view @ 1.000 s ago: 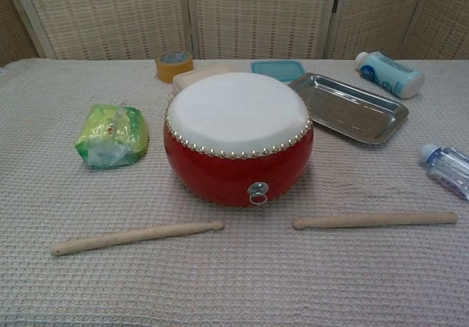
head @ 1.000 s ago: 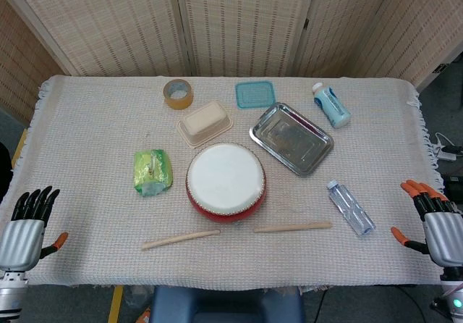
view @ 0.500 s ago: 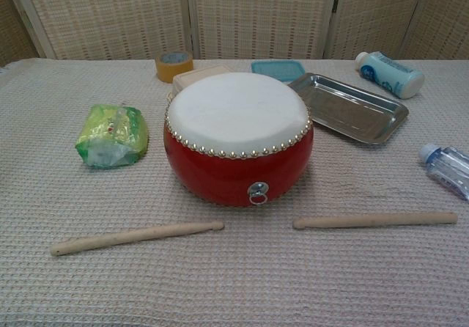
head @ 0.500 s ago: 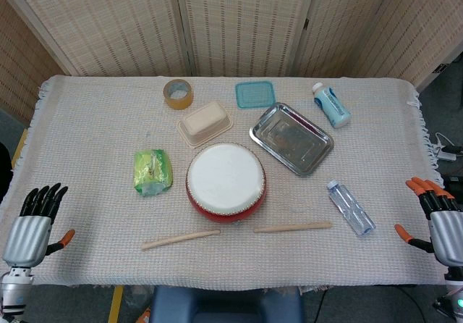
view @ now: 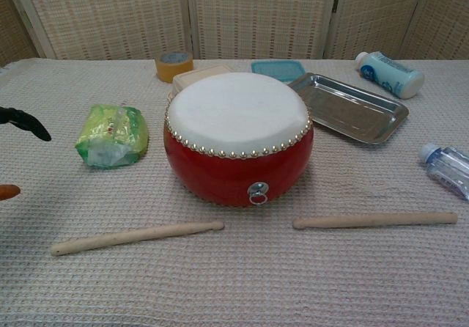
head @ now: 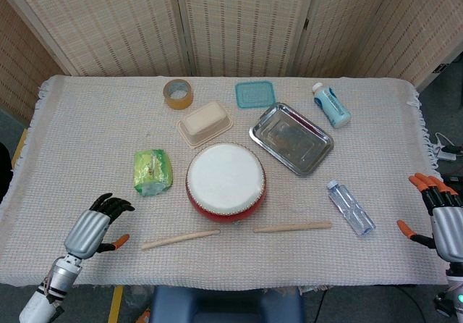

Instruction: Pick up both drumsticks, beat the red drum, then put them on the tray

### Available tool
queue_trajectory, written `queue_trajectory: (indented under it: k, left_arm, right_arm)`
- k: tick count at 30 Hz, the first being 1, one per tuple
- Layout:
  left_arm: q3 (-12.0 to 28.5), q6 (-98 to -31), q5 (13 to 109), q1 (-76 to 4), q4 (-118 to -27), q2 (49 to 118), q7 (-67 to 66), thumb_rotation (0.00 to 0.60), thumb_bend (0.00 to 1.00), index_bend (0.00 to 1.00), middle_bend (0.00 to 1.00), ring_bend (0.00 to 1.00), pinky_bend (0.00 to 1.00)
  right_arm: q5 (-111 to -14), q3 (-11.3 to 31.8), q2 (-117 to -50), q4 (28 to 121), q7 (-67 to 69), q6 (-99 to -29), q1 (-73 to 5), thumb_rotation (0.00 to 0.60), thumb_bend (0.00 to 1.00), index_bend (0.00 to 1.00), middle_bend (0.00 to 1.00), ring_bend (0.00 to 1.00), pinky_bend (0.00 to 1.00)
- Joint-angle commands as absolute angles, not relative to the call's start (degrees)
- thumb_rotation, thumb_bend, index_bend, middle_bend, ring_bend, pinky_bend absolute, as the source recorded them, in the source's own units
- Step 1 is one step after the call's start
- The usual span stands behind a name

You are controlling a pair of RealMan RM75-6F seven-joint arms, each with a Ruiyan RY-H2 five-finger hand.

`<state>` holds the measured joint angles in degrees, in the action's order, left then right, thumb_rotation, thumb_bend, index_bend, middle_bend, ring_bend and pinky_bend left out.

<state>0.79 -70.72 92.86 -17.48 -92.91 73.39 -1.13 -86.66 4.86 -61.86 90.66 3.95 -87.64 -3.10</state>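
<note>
While both drumsticks lie untouched on the cloth just in front of the red drum [head: 226, 180], the catalogue reads as follows. Left drumstick [head: 180, 239]: flat, tip toward the drum's front. Right drumstick [head: 293, 227]: flat, likewise in front of the drum. Steel tray [head: 291, 138]: behind and right of the drum, bare. Left hand [head: 95, 227]: holding nothing, fingers loosely apart and bent forward; it has come in over the table since a second ago and now sits left of the left drumstick, so pickup appears to be starting. Right hand [head: 443, 219]: off the table edge, far right of the drum, fingers spread, little changed. Writing: none legible on the blue-white bottle [head: 332, 105], water bottle [head: 350, 207], tape roll [head: 177, 93] or green packet [head: 153, 171].
</note>
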Motion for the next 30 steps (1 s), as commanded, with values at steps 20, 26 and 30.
queue_trajectory:
  k: [20,26,30]
  left_arm:
    - [3.8,-60.9,76.6,-22.9,-96.8,90.4,-19.9,0.600,0.36,0.42,0.23,0.11,0.05]
    - [4.2,-60.3,70.2,-23.7,-97.9,93.1,-24.9,0.600,0.36,0.41,0.21,0.08,0.03]
    - [4.6,-61.0,67.2,-24.4,-97.3,95.3,-28.0,0.600,0.36,0.41,0.20,0.07,0.02]
  right_arm:
    - [-86.0,5.0,-62.1,89.8,4.8,-86.5,-3.6,0.552,0.13,0.16,0.13,0.05,0.21]
    - [-85.9,4.9,-62.1,89.4,5.4,-86.3,-3.6,0.553,0.13,0.16,0.13,0.05,0.21]
    - [-86.0,4.9,-62.2,89.2,5.7,-86.2,-3.7,0.551,0.13,0.16,0.13,0.05,0.21]
